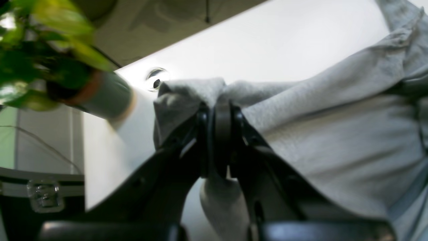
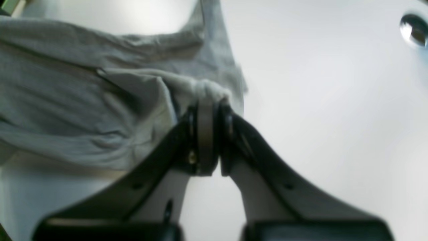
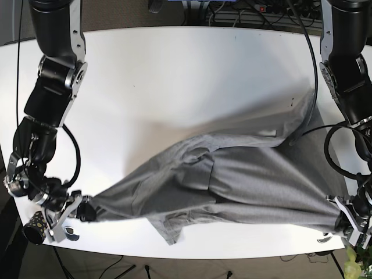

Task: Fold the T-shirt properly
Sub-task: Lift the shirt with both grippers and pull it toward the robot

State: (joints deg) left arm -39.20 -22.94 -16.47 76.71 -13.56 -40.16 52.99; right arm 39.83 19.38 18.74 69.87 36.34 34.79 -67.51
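The grey T-shirt (image 3: 232, 180) hangs stretched between both arms low over the near side of the white table (image 3: 174, 75). Near the front right corner, my left gripper (image 3: 339, 216) is shut on one bunched edge of the shirt. From the left wrist view, its fingers (image 1: 230, 120) pinch a fold of the grey cloth (image 1: 334, 134). At the front left edge my right gripper (image 3: 87, 208) is shut on the opposite end. In the right wrist view the fabric (image 2: 83, 100) is bunched between the closed fingers (image 2: 204, 134). A sleeve (image 3: 168, 226) droops toward the table's front edge.
A potted plant (image 1: 50, 63) stands past the table edge near the left gripper, with leaves (image 3: 353, 268) at the bottom right corner. A round cable hole (image 1: 155, 77) sits in the tabletop. Cables (image 3: 308, 70) trail along the right arm. A dark case (image 1: 40, 197) lies below.
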